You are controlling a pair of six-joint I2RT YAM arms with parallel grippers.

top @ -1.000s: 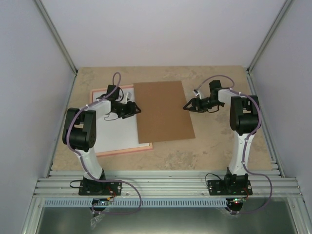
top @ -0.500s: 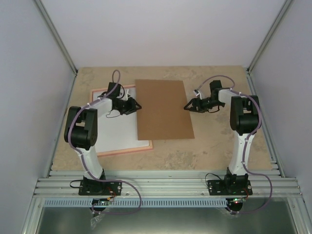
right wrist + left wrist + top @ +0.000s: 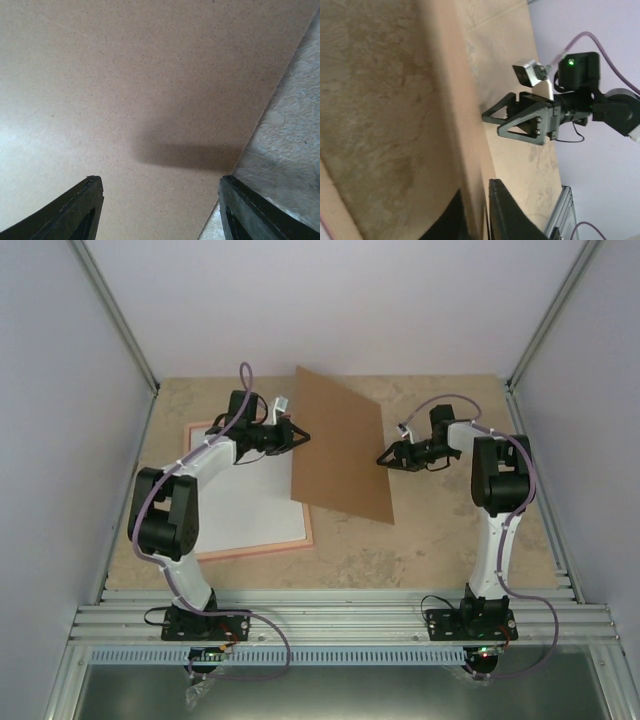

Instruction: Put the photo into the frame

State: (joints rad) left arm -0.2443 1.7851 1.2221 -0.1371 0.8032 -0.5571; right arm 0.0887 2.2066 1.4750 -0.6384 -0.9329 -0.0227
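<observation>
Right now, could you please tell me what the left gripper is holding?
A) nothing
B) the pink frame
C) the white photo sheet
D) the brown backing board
D: the left gripper is closed on the left edge of the brown backing board, which is tilted with that edge raised.

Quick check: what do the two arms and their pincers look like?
The white-and-black left arm and right arm match: white link shells and bulky black joint housings. A thin purple cable loops along each. The left pincer and right pincer are black with triangular open-frame fingers; a small green light glows at the right wrist.
</observation>
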